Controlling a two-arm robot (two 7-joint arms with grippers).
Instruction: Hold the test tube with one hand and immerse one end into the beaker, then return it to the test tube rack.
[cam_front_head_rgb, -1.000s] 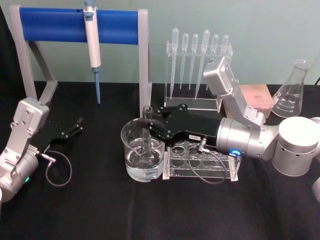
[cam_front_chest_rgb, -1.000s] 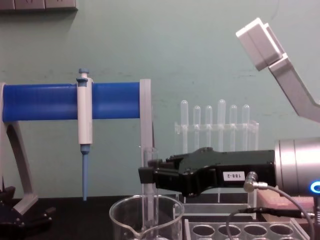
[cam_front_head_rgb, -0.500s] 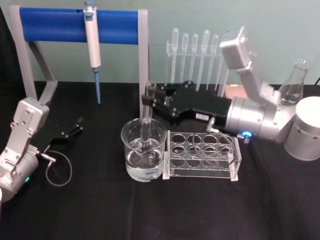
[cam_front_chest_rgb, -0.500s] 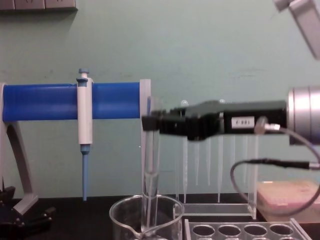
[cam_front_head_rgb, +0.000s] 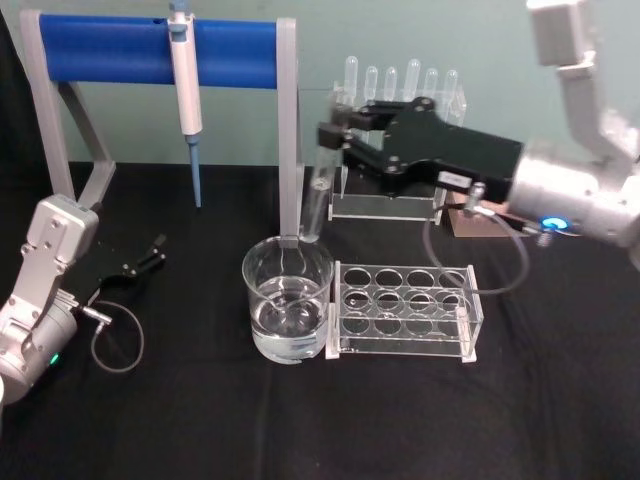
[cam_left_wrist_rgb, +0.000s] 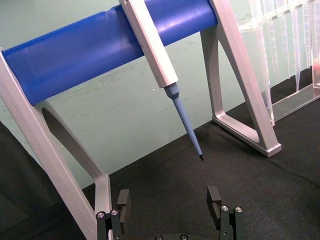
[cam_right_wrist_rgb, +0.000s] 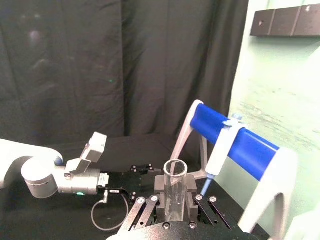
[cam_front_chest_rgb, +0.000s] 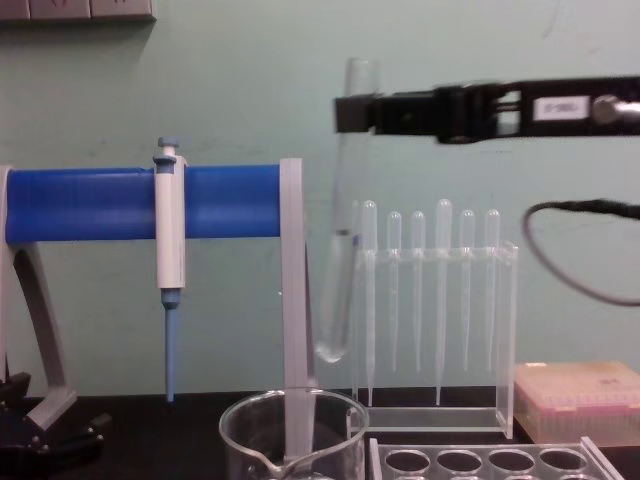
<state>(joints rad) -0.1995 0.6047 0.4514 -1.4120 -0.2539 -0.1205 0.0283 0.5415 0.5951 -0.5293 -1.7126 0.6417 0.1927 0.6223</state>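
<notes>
My right gripper (cam_front_head_rgb: 330, 135) is shut on the test tube (cam_front_head_rgb: 318, 190) near its open top. The clear tube hangs slightly tilted, with its round bottom just above the rim of the beaker (cam_front_head_rgb: 262, 300). In the chest view the test tube (cam_front_chest_rgb: 342, 250) ends a short way over the beaker (cam_front_chest_rgb: 250, 435), and the right gripper (cam_front_chest_rgb: 355, 112) reaches in from the right, high up. The right wrist view looks down onto the tube's open mouth (cam_right_wrist_rgb: 176, 170) between the jaws of the right gripper (cam_right_wrist_rgb: 175, 200). The beaker holds clear liquid. My left gripper (cam_front_head_rgb: 155, 250) rests open on the table at the left, seen as the left gripper (cam_left_wrist_rgb: 169, 200) below the stand.
A clear rack with round holes (cam_front_head_rgb: 405, 310) stands right beside the beaker. Behind is a blue-barred stand (cam_front_head_rgb: 110, 50) holding a white-and-blue pipettor (cam_front_head_rgb: 185, 90), plus a rack of plastic pipettes (cam_front_head_rgb: 400, 110). A pink box (cam_front_chest_rgb: 585, 395) sits at the back right.
The right gripper has risen and carried the test tube up out of the beaker. The tube's bottom now hangs above the rim. The left arm has not moved.
</notes>
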